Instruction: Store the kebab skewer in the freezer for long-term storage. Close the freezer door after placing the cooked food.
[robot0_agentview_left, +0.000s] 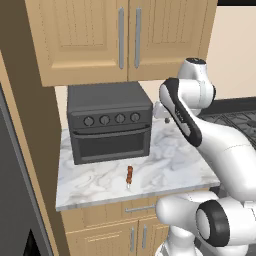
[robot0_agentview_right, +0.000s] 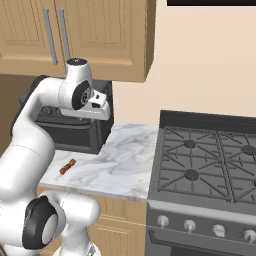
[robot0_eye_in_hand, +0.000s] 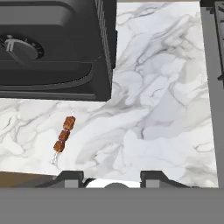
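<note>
Nearest the base, the kebab skewer (robot0_agentview_left: 130, 174) lay flat on the marble counter (robot0_agentview_left: 165, 172), close to the front edge and just in front of the toaster oven (robot0_agentview_left: 109, 121), apart from it. It carried three small reddish-brown chunks on a thin stick, seen clearly in the hand view (robot0_eye_in_hand: 64, 135), and showed as a small dark mark near the counter's front edge in the right base view (robot0_agentview_right: 67, 166). Nothing touched it.

Above the counter, the gripper (robot0_eye_in_hand: 112, 176) hung in the air, well apart from the skewer, over bare marble to the skewer's right in the hand view. Its two dark finger tips (robot0_eye_in_hand: 70, 177) stood apart with nothing between them.

Behind, the toaster oven sat against the wall with a row of knobs over its dark door. Beside the counter stood the stove (robot0_agentview_right: 210, 160) with its black grates. Wooden cupboards (robot0_agentview_left: 120, 37) hung over the oven. At the left edge of the left base view rose a tall grey panel of the freezer (robot0_agentview_left: 12, 200).
</note>
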